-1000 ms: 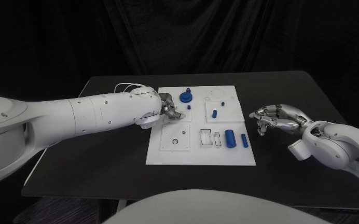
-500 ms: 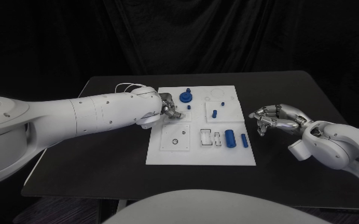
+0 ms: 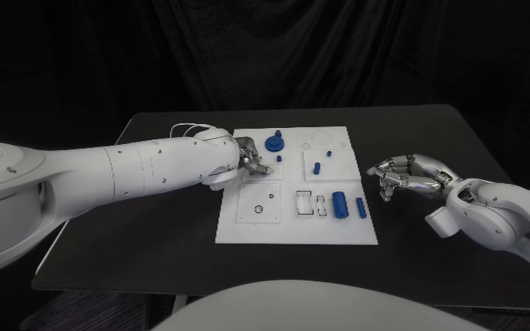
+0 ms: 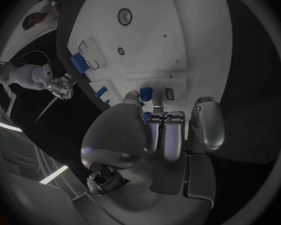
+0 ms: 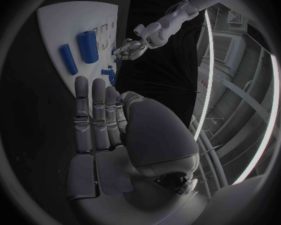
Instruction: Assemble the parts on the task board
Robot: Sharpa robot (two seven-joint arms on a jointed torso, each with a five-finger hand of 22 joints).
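The white task board (image 3: pixel 296 227) lies mid-table. A blue gear-like part (image 3: pixel 274 145) and small blue pegs (image 3: pixel 279 158) (image 3: pixel 316 168) stand on its far half. A blue cylinder (image 3: pixel 340 204) and a thin blue rod (image 3: pixel 360 208) lie near its right edge. My left hand (image 3: pixel 249 161) hovers over the board's far left part. Its fingertips (image 4: pixel 158 105) are bent down close beside a small blue peg (image 4: pixel 146 91); whether they pinch it is unclear. My right hand (image 3: pixel 403 175) hangs off the board's right side, fingers curled in, with nothing seen in them.
Empty slots (image 3: pixel 304 202) and a round recess (image 3: pixel 257 209) mark the board's near half. Thin white cables (image 3: pixel 188 126) lie behind my left wrist. Bare black table (image 3: pixel 132 247) surrounds the board.
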